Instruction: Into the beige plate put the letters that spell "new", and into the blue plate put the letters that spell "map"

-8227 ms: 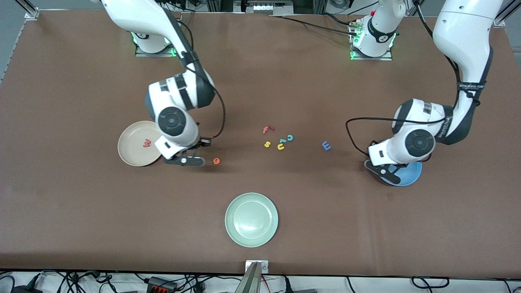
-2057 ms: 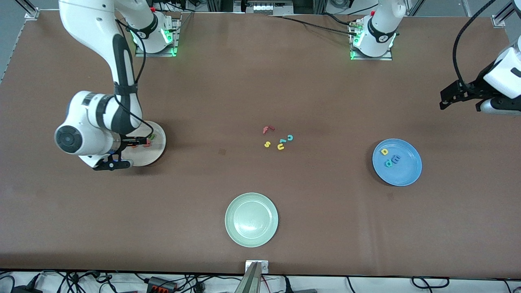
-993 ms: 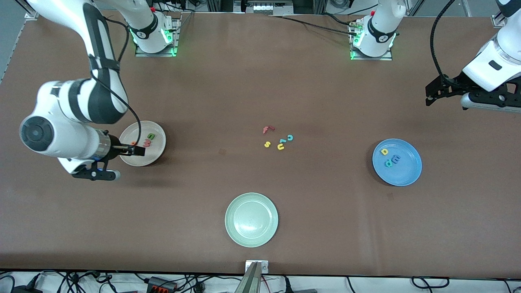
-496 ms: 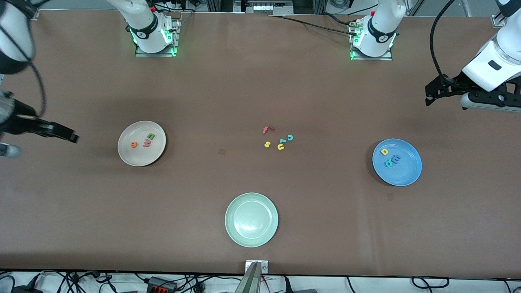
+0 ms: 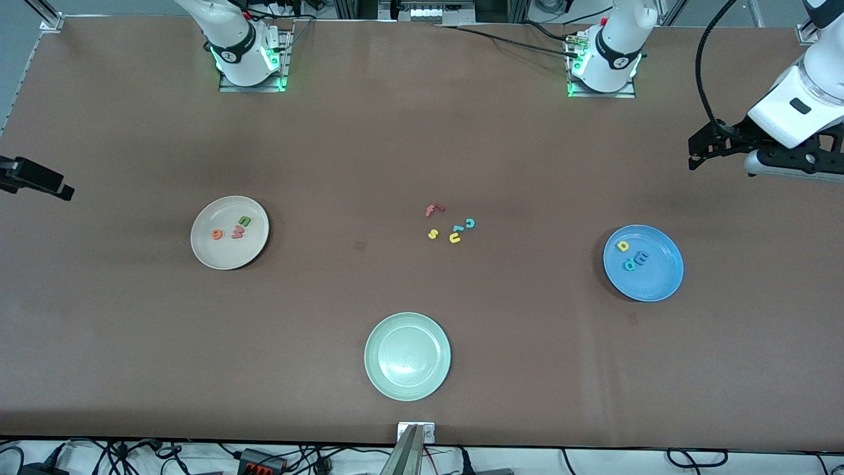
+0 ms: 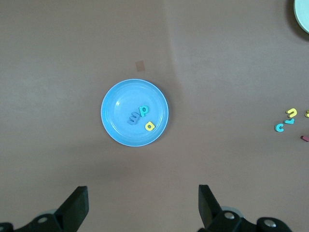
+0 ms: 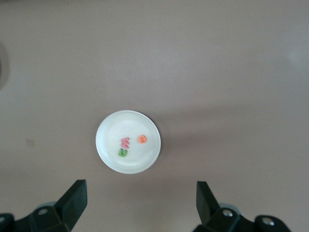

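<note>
Front view: found the green n (image 5: 244, 221), the red-pink w (image 5: 237, 231) and the orange e (image 5: 217, 234) lying close together inside the beige plate (image 5: 206, 254), toward the right arm's end of the table. Found likewise the yellow a (image 5: 622, 246), the blue m (image 5: 640, 256) and the teal p (image 5: 629, 266) grouped inside the blue plate (image 5: 663, 287), toward the left arm's end. Judged both words sorted, with no task letter left loose on the cloth and nothing more to carry. Left untouched at mid-table, well apart from both plates: red f (image 5: 432, 210), teal c (image 5: 470, 223), teal l (image 5: 457, 229), yellow s (image 5: 432, 233) and yellow u (image 5: 454, 238). Left bare, nearer the front camera than that cluster: the pale green plate (image 5: 370, 356). Pictured high and clear of the work: right gripper (image 7: 140, 191), fingers spread wide and holding nothing, over the right arm's end of the table; left gripper (image 6: 142, 195), equally spread and empty-handed, over the left arm's end, beside rather than above the blue plate.
</note>
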